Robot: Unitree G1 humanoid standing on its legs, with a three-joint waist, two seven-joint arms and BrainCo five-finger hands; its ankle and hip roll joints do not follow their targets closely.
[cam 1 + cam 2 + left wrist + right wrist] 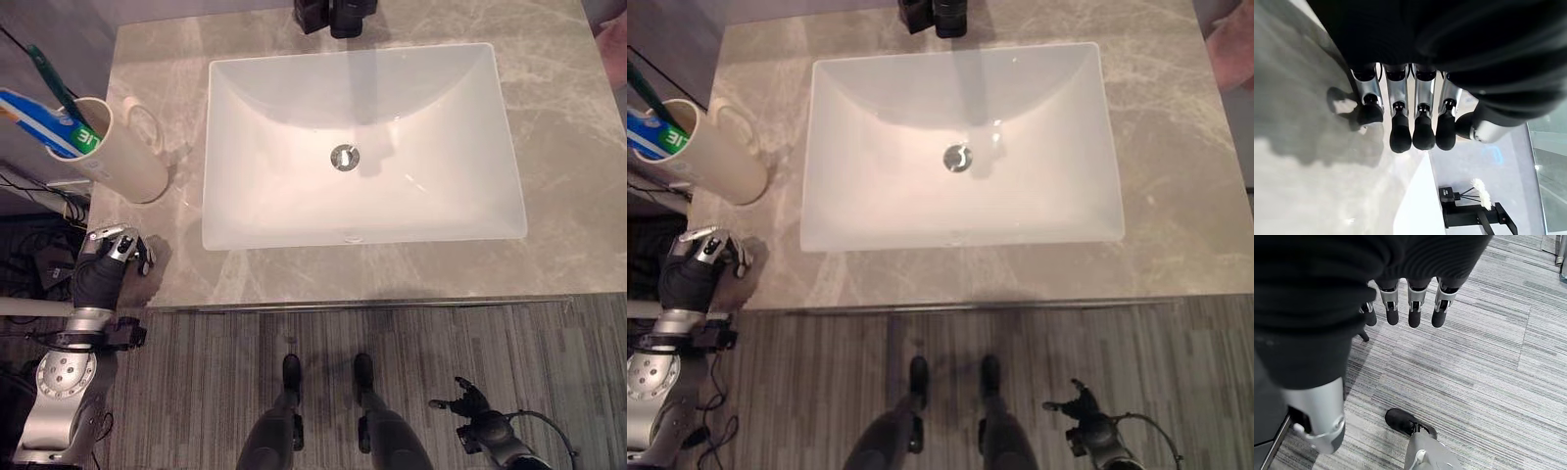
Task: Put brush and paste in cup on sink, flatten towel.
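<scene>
A cream cup (127,162) with a handle stands on the grey marble counter (558,147), left of the white sink (220,230). A green toothbrush (54,83) and a blue-and-white toothpaste tube (39,117) stick out of the cup's mouth. My left hand (108,257) hovers at the counter's front left corner, below the cup, and holds nothing; its fingers (1400,132) are closed. Low at the right, my right hand (475,406) hangs over the floor with its fingers (1414,308) straight and empty. A person's bare skin (615,49) shows at the counter's far right.
A black faucet (333,15) stands behind the basin, and the drain (345,157) sits mid-basin. The counter's front edge (392,302) runs across the view above striped grey carpet (509,343). Cables and dark gear (39,259) lie left of the counter.
</scene>
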